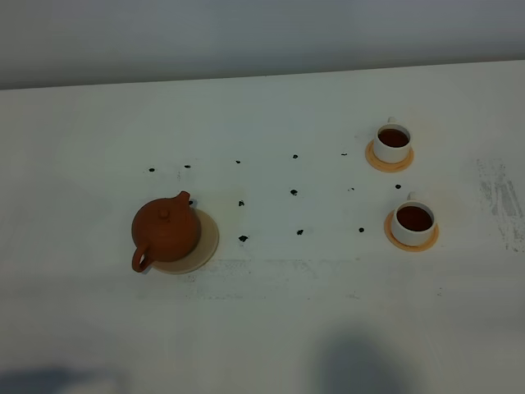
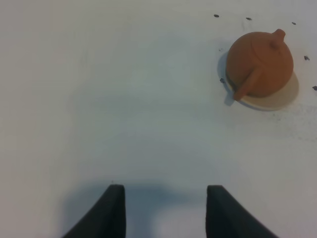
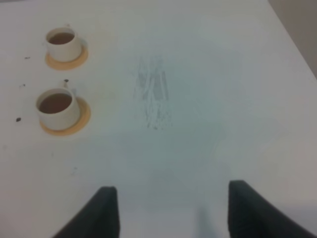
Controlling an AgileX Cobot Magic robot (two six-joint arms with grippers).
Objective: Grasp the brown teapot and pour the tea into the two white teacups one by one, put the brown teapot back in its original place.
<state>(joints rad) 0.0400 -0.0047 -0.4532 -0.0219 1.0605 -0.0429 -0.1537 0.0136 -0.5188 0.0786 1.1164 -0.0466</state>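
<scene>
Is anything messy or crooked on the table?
A little. Small dark specks dot the table between the brown teapot and the two white teacups, and a grey smudge marks its right side. The teapot sits off-centre on its cream disc. No tea puddle shows.

— What shows of the left arm?
— Only the left gripper (image 2: 166, 210): two matte black fingers (image 2: 106, 213), smooth, broad below, narrowing to blunt tips.
— And the right gripper (image 3: 171, 210)?
— The same: plain black tapered fingers (image 3: 247, 210), blurred.
</scene>
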